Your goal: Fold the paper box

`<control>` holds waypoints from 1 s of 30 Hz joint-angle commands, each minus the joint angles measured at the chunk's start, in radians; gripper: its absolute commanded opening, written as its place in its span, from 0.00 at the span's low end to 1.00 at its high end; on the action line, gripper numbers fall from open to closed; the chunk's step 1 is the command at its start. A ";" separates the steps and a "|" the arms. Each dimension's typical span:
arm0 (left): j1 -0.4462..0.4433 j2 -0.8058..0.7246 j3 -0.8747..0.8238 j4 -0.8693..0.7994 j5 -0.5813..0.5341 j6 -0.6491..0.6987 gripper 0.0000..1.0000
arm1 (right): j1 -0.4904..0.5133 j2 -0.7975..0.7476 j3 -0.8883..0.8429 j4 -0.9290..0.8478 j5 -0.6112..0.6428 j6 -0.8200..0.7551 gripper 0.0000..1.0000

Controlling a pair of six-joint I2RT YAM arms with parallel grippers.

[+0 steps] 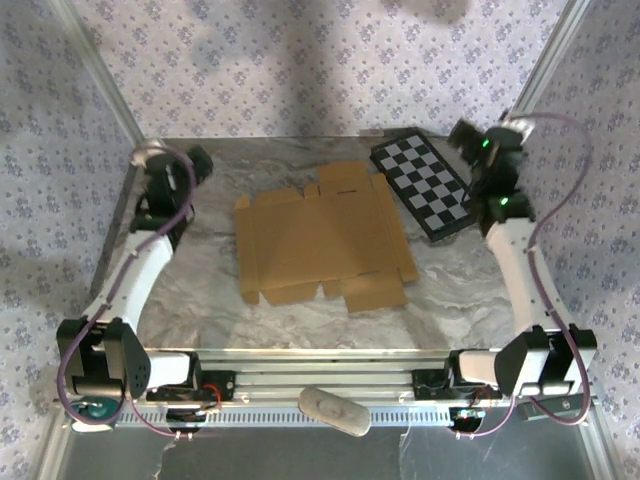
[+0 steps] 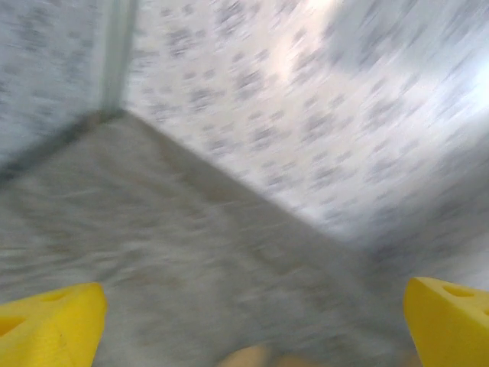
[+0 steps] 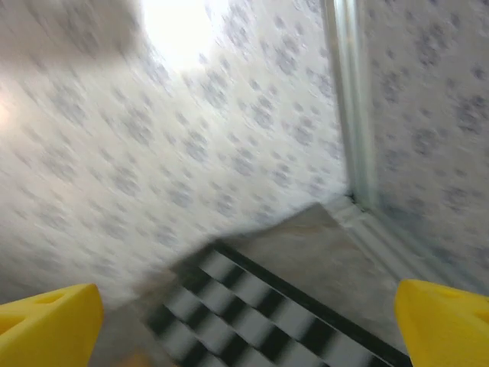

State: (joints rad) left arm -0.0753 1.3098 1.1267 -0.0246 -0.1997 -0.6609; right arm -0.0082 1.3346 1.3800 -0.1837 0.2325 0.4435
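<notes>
Left fingers (image 2: 50,325) cropped at bottom corners

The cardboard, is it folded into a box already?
No, the cardboard sheet lies flat and unfolded on the marble table, with its flaps spread out.

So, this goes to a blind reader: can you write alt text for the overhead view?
A flat, unfolded cardboard sheet lies on the table, a checkerboard panel beside its far right corner. The left gripper and right gripper are near the far corners, away from the sheet.
</notes>
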 commanded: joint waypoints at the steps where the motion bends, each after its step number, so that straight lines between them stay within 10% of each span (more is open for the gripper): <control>1: -0.019 0.124 0.078 -0.273 0.358 -0.366 0.86 | -0.003 0.182 0.093 -0.460 -0.280 0.193 0.99; 10: -0.319 0.417 0.280 -0.532 0.474 -0.281 0.70 | 0.140 0.411 0.054 -0.595 -0.403 0.032 0.74; 30: -0.332 0.580 0.171 -0.541 0.534 -0.203 0.62 | 0.131 0.640 -0.020 -0.529 -0.518 -0.163 0.67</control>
State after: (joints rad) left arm -0.4080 1.8751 1.3029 -0.5312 0.3225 -0.8814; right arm 0.1284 1.9415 1.3323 -0.7002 -0.2268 0.3344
